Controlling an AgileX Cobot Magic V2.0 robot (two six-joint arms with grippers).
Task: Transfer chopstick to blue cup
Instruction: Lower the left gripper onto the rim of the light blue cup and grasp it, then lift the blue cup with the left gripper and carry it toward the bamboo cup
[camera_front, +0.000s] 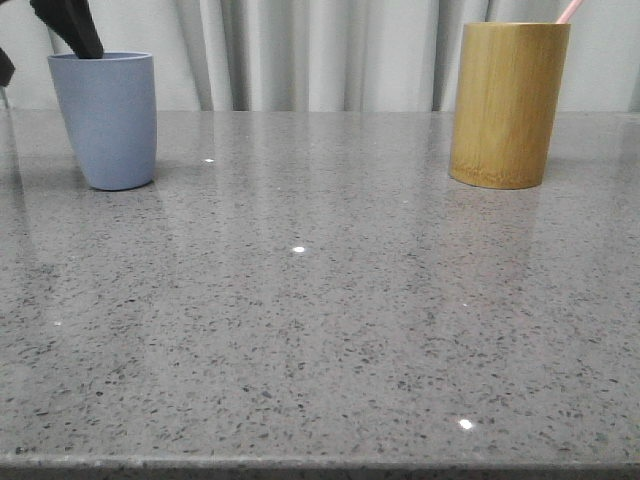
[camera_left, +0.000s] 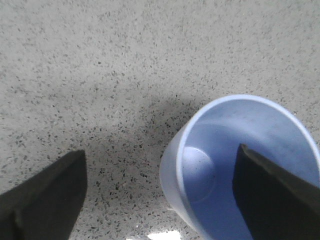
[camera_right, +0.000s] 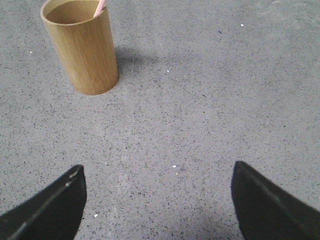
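Note:
The blue cup (camera_front: 108, 118) stands upright at the far left of the table. In the left wrist view its inside (camera_left: 250, 165) looks empty. My left gripper (camera_left: 161, 152) is open and empty above the cup's rim. One finger (camera_left: 272, 195) is over the cup's mouth and the other (camera_left: 47, 195) is outside the cup. One dark finger (camera_front: 72, 25) shows at the cup's top in the front view. Only a pink chopstick tip (camera_front: 569, 10) shows, sticking out of the bamboo cylinder (camera_front: 507, 104); it also shows in the right wrist view (camera_right: 99, 7). My right gripper (camera_right: 157, 167) is open and empty over bare table, well short of the cylinder (camera_right: 85, 52).
The grey speckled table (camera_front: 320, 300) runs to a front edge at the bottom of the front view. A pale curtain (camera_front: 320, 50) hangs behind the table. The two cups stand far apart, at the left and right of the back.

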